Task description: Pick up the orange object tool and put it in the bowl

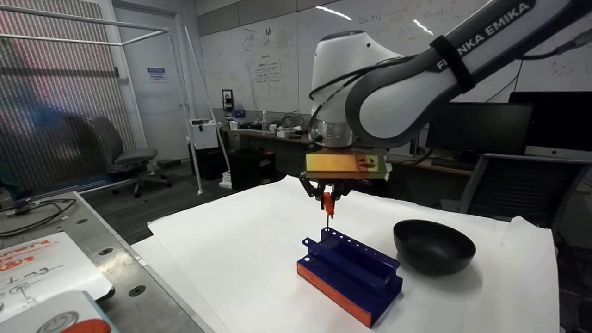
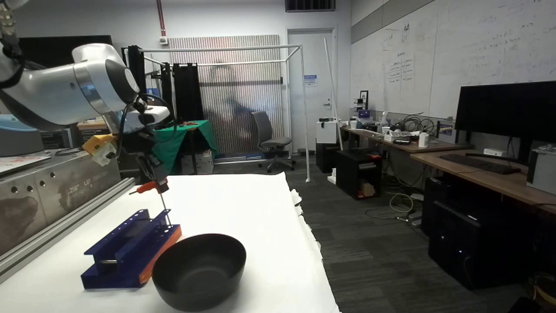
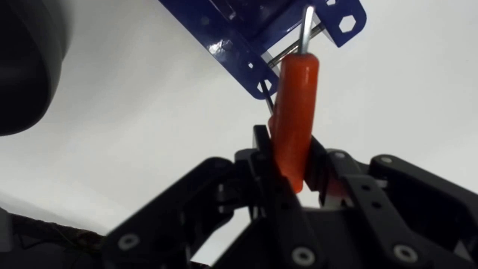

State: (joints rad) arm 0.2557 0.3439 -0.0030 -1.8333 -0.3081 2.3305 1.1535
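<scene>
A long whiteboard (image 1: 259, 69) hangs beyond my white-covered table (image 1: 240, 259). On that table the blue rack (image 1: 349, 277) lies close below me, the black bowl (image 1: 434, 247) near it; my wrist view cuts both off. My pincer (image 3: 289, 149), raised above one rack end, grips the orange tool (image 3: 298, 86). A thin dark shaft (image 3: 267, 95) enters a rack hole; its top, behind the tool, I cannot make out.
</scene>
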